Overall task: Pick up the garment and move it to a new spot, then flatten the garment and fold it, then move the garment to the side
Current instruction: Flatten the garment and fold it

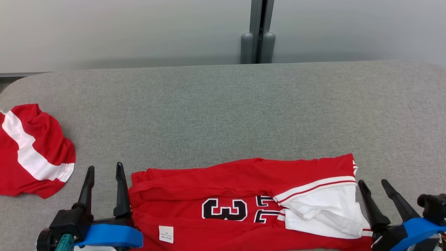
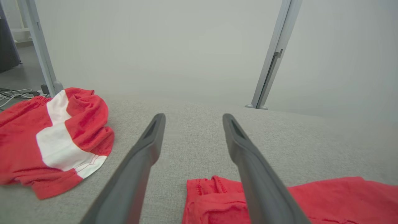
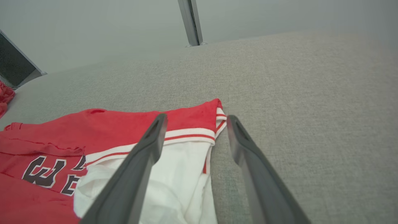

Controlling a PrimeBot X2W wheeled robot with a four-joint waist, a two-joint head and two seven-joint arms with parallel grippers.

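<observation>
One red garment (image 1: 244, 188) lies folded, white panel showing.

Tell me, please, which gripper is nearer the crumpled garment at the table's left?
Left. The left gripper sits right of the crumpled garment; the right gripper is beyond the numbered jersey.

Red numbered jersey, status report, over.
Left gripper and right gripper open, empty, flanking red jersey with black number. Jersey lies partly folded on grey fabric table. Crumpled red-and-white garment far left, apart.
</observation>
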